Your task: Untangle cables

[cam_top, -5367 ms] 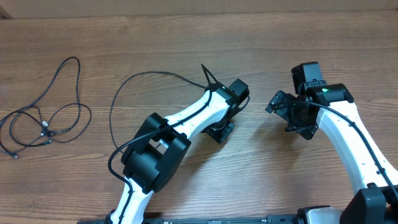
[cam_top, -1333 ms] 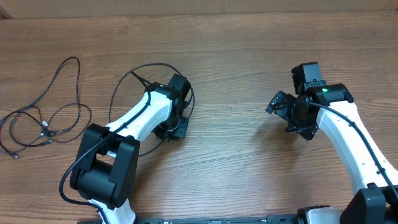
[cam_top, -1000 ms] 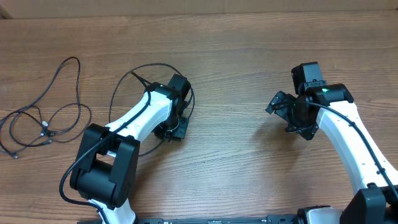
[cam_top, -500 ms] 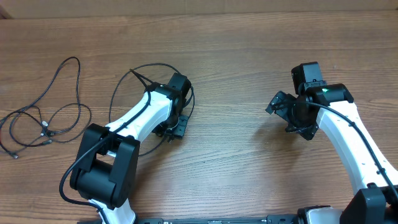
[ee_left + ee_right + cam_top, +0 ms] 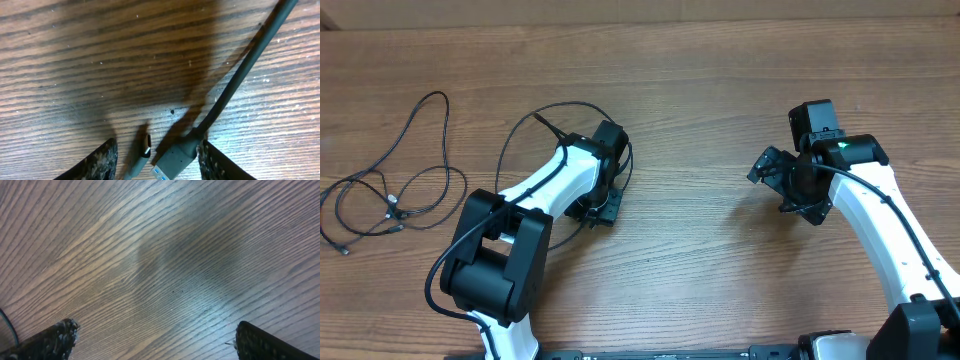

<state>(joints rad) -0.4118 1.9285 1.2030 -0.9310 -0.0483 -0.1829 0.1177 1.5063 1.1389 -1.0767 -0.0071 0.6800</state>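
Left gripper (image 5: 157, 159), half open, straddles the USB plug (image 5: 175, 159) at bottom centre, its cord (image 5: 240, 70) running upper-right (right gripper (image 5: 156, 342), spread wide, sits farther off).

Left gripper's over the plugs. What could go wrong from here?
1. Two cable ends, the USB plug and a smaller plug, lie side by side inside the open left gripper; closing may pinch both.
2. The right gripper is open over bare table, so nothing would brace a pull.

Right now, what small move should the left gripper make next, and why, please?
Probably close the left gripper on the USB plug: its open fingers straddle that plug and a smaller plug lying beside it on the table.
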